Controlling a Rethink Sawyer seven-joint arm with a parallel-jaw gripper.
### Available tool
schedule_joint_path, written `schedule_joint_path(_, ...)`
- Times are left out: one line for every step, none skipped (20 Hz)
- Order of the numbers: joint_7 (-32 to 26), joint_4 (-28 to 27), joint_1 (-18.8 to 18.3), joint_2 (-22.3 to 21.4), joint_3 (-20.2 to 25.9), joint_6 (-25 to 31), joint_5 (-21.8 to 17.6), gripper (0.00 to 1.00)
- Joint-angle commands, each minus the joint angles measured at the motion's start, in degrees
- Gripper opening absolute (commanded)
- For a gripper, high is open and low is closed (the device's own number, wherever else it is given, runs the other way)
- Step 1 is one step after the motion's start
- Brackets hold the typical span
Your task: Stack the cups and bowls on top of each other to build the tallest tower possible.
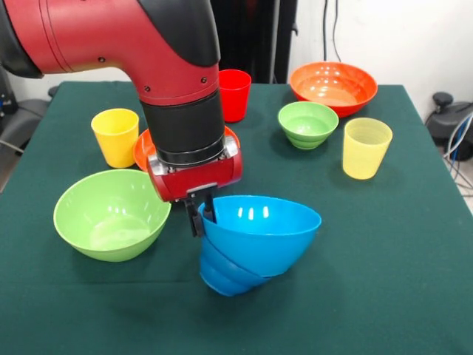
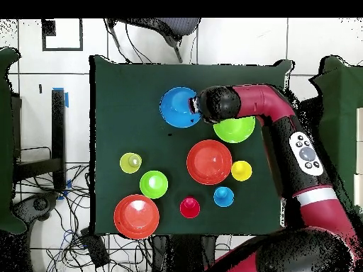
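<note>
My gripper [image 1: 202, 217] [image 2: 193, 106] is shut on the rim of the big blue bowl [image 1: 262, 231] [image 2: 176, 107], one finger inside and one outside. That bowl tilts away from me and sits nested in a small dark blue bowl [image 1: 222, 275]. Whether this pair touches the cloth I cannot tell. The big green bowl [image 1: 111, 214] [image 2: 235, 130] stands beside it. An orange-red bowl [image 1: 142, 150] [image 2: 209, 161] is mostly hidden behind the arm. The yellow cup [image 1: 116, 137] [image 2: 241, 170] and red cup [image 1: 234, 95] [image 2: 189, 207] stand upright. The light blue cup [image 2: 223, 196] shows only from overhead.
A second orange-red bowl [image 1: 332, 87] [image 2: 136, 216], a small green bowl [image 1: 307, 124] [image 2: 154, 184] and a ribbed pale yellow cup [image 1: 366, 148] [image 2: 130, 163] stand on the dark green cloth [image 1: 384, 281]. The arm [image 2: 283, 134] reaches over the big green bowl's side.
</note>
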Motion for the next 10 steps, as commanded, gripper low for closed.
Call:
schedule_joint_path(-17.2,-4.8,2.8,-0.4,-4.7,11.1,-3.8,0.0)
schedule_joint_path(-17.1,-5.0,3.0,-0.5,-4.8,11.8,-3.7,0.0)
schedule_joint_path(-17.1,-5.3,3.2,-0.5,-4.9,12.5,-3.6,0.0)
schedule_joint_path(-17.0,-5.5,3.4,-0.6,-5.0,13.3,-3.5,0.0)
schedule_joint_path(-17.1,-4.8,2.7,-0.8,-4.6,12.8,-3.0,0.0)
schedule_joint_path(-16.9,-4.3,2.4,-1.0,-4.0,12.5,-2.5,0.0)
schedule_joint_path(-16.7,-2.7,0.9,-1.8,-2.9,10.0,-2.0,0.0)
schedule_joint_path(-16.6,-2.2,0.5,-2.1,-2.4,9.5,-1.8,0.0)
schedule_joint_path(-16.5,-2.4,0.9,-2.8,-2.1,9.8,-1.8,0.0)
schedule_joint_path(-16.3,-2.3,0.8,-3.0,-2.0,9.5,-1.9,0.0)
